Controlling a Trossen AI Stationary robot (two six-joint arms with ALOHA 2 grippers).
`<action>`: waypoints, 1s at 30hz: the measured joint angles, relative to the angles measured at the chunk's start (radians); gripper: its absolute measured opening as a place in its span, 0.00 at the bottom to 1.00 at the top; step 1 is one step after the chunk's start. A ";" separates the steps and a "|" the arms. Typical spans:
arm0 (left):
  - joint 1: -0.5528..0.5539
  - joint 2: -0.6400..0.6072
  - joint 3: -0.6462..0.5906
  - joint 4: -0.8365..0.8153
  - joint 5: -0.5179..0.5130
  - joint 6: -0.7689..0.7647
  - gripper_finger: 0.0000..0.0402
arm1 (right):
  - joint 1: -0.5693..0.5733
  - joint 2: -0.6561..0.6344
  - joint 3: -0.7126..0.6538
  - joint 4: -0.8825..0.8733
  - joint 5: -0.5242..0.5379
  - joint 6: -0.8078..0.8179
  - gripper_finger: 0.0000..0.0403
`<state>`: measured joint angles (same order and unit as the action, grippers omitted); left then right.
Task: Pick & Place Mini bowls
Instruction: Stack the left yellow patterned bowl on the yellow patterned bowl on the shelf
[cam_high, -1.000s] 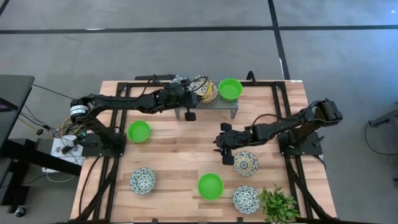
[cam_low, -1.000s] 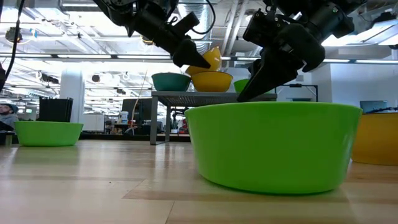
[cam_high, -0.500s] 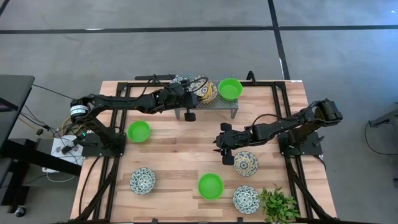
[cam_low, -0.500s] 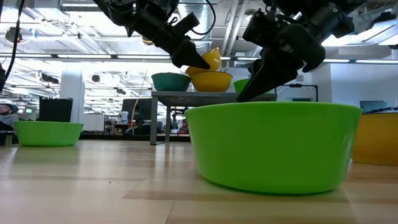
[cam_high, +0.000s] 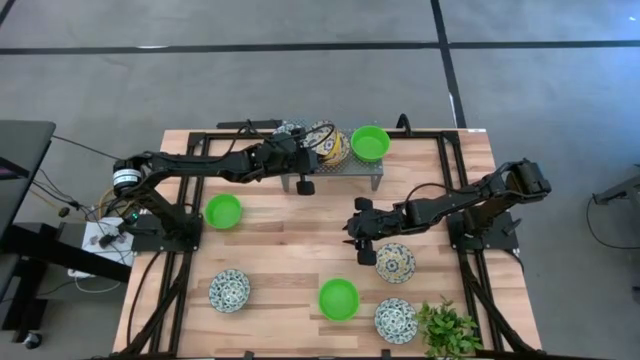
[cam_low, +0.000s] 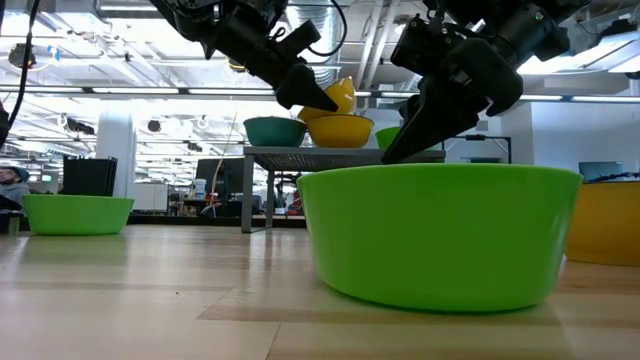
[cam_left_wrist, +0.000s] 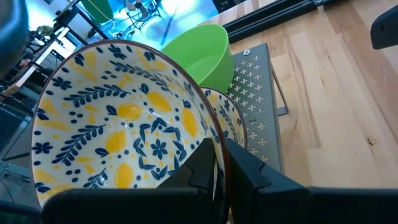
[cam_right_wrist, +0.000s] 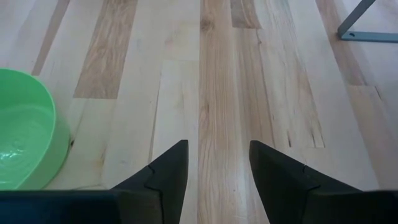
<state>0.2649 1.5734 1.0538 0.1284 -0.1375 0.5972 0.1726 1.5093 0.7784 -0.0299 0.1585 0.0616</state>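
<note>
Your left gripper (cam_left_wrist: 217, 163) is clamped on the rim of a yellow-and-blue patterned ceramic bowl (cam_left_wrist: 118, 124), above the grey perforated metal rack (cam_high: 335, 168) at the table's far edge.

Working left to right: a plain bright green bowl (cam_high: 223, 211) sits near the left arm's base, and a blue-and-white patterned bowl (cam_high: 229, 290) lies toward the near edge. The held bowl is tipped on edge, its mouth facing the wrist camera, just beside a second yellow patterned bowl (cam_left_wrist: 231, 118) and a green bowl (cam_high: 370, 143) on the rack. Another green bowl (cam_high: 338, 298) sits near the front. Your right gripper (cam_right_wrist: 214, 168) hovers with fingers apart over the pale wooden table (cam_high: 270, 240), beside a cream patterned bowl (cam_high: 395, 263). The low view shows an office hall behind, its foreground mostly blocked by the near green bowl.
</note>
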 joint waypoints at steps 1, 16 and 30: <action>0.000 0.000 0.000 0.000 0.000 0.000 0.06 | 0.000 0.000 0.000 0.000 0.000 0.000 0.41; -0.001 0.000 0.000 0.005 0.003 0.001 0.18 | 0.000 0.000 0.000 0.016 0.000 0.000 0.43; 0.004 0.000 0.000 0.018 0.008 0.020 0.19 | 0.000 0.000 0.000 0.015 0.000 0.000 0.43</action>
<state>0.2691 1.5730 1.0534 0.1463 -0.1295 0.6174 0.1722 1.5097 0.7784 -0.0147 0.1585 0.0612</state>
